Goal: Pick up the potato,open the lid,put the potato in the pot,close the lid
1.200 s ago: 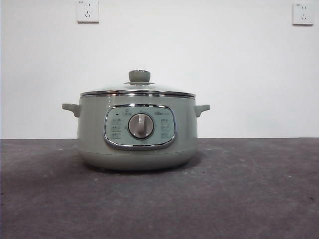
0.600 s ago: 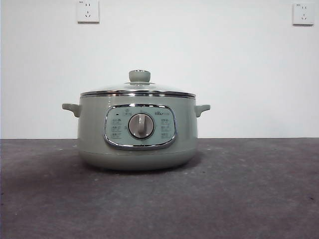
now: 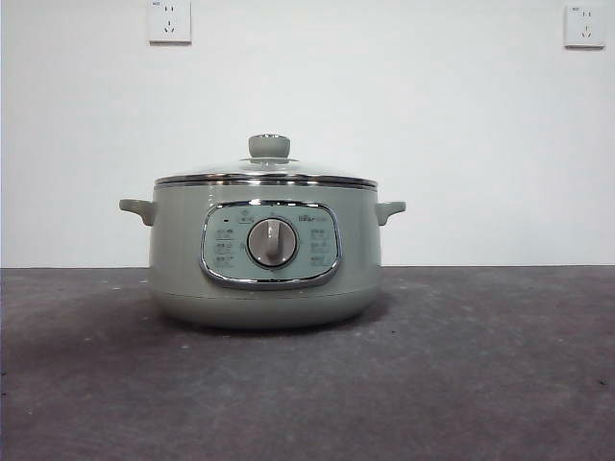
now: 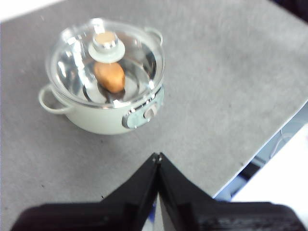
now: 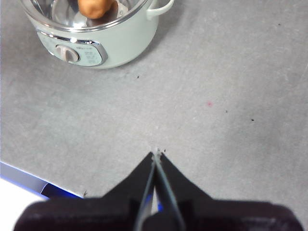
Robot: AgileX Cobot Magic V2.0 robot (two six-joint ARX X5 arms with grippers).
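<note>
The sage-green pot (image 3: 264, 259) stands on the grey table with its dial panel facing the front view. The glass lid (image 3: 266, 173) with its green knob sits closed on it. The left wrist view shows the pot (image 4: 103, 118), the lid (image 4: 107, 45) and the orange-brown potato (image 4: 109, 77) lying inside under the glass. The right wrist view shows the pot (image 5: 103, 45) and part of the potato (image 5: 96, 7). My left gripper (image 4: 157, 156) is shut and empty, high above the table, away from the pot. My right gripper (image 5: 156, 154) is shut and empty, also off to the side.
The grey table (image 3: 480, 365) runs under the pot. Its edge (image 4: 269, 139) shows in the left wrist view and a corner edge (image 5: 29, 180) in the right wrist view. Two wall sockets (image 3: 169, 21) sit on the white wall behind.
</note>
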